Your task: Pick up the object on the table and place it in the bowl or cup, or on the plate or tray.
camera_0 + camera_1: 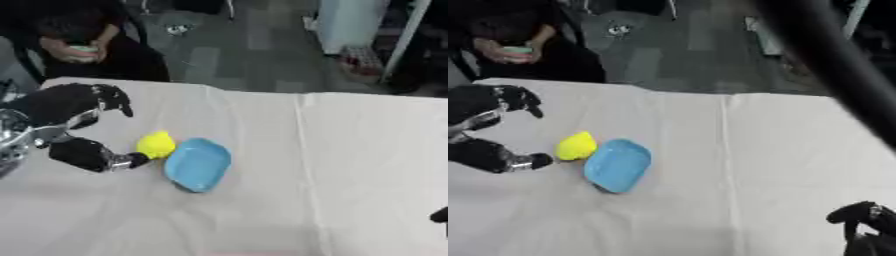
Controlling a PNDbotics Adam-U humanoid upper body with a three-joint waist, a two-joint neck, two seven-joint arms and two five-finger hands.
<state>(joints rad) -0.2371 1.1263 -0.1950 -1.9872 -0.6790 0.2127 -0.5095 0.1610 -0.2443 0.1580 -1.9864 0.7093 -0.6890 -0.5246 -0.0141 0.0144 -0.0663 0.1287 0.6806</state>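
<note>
While the left hand (74,125) sits spread wide with its thumb near the yellow object (157,144), nothing's grasped yet; it's just left of the blue bowl (198,164). Right eye view: right hand (866,220) idles near-right, fingers curled on nothing. Next: close, lift, drop in.

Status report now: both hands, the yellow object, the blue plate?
Left hand open, thumb tip near yellow object. Object on table, against blue plate rim. Right hand idle, lower right corner.
</note>
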